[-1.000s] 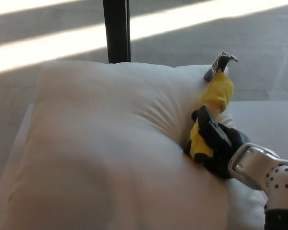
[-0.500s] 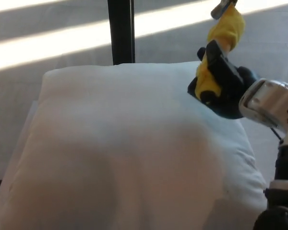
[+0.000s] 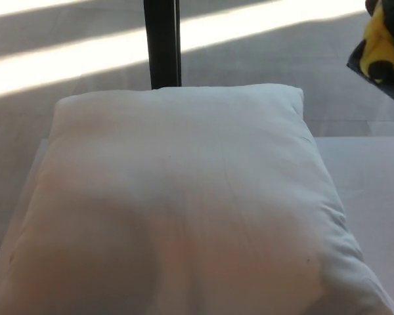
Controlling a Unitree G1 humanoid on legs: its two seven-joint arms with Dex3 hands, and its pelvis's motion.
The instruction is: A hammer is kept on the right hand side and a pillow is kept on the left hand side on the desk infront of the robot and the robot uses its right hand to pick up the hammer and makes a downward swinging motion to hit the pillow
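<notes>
White pillow (image 3: 184, 203) spread across frame centre on desk (image 3: 374, 177). Yellow hammer (image 3: 382, 41) handle clamped in right hand (image 3: 381, 65), upper right corner, well clear of pillow.

Right hand (image 3: 389, 62) high at upper right edge, fingers around hammer (image 3: 381, 41).

We see a pale desk (image 3: 368, 170) whose bare top shows to the right of a large white pillow (image 3: 184, 197). The pillow lies flat on the desk and covers most of it. A narrow strip of the desk also shows along the pillow's left edge. The pillow's cover looks smooth, with faint creases at its right side.
</notes>
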